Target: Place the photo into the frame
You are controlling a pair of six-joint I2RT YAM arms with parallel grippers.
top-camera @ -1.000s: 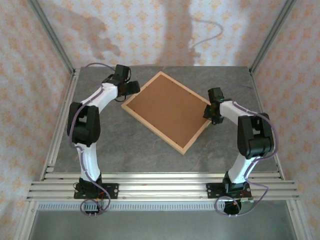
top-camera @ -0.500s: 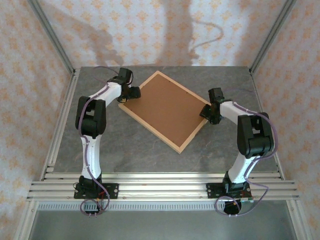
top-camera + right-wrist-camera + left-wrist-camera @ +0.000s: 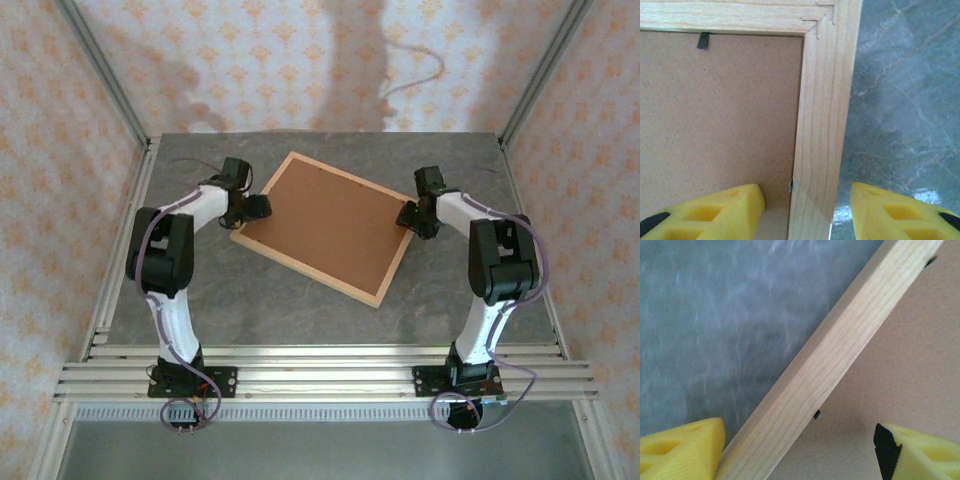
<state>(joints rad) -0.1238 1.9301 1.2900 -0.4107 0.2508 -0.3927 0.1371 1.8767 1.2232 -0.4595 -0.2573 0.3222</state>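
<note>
On the grey table [image 3: 300, 330] the frame [image 3: 305, 271] lay flat and askew, back side up, with its brown backing [image 3: 325, 225] filling the pale wood rim. It sat roughly in the middle, between the two arms.

At the frame's left end the left gripper [image 3: 255, 208] was down low over the rim. From its wrist camera, the claw was released: one yellow finger [image 3: 685, 447] sat on the table side, right against the wooden rail or very nearly so, and the other hung over the backing, clearly apart from the rail. A small black tab [image 3: 817, 414] showed at the rail's inner edge.

At the far right corner the right gripper [image 3: 408, 218] straddled the rim the same way. Its claw was also released, one finger [image 3: 710, 212] over the backing and the other over the table, with a gap on each side of the rail. Another black tab [image 3: 703, 40] showed along the adjoining rail near the mitred corner.
</note>
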